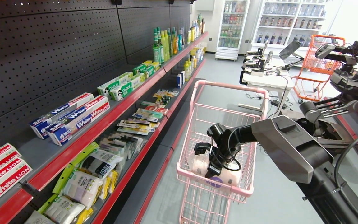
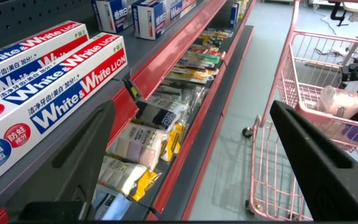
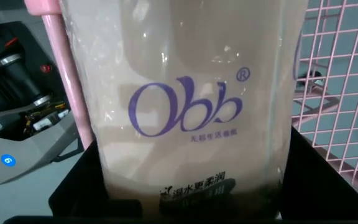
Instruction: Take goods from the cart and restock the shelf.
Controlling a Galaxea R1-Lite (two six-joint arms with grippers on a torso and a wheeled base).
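A soft clear-wrapped tissue pack with purple print lies in the front of the pink cart. My right gripper reaches down into the cart onto that pack. Up close, the tissue pack sits between the two black fingers, and the right gripper is closed on it. My left gripper hangs open and holds nothing beside the red-edged shelf, near the toothpaste boxes.
The shelf runs along the left with toothpaste boxes, bottles and a lower tier of packets. A white desk and an orange cart stand behind. Grey floor lies between shelf and pink cart.
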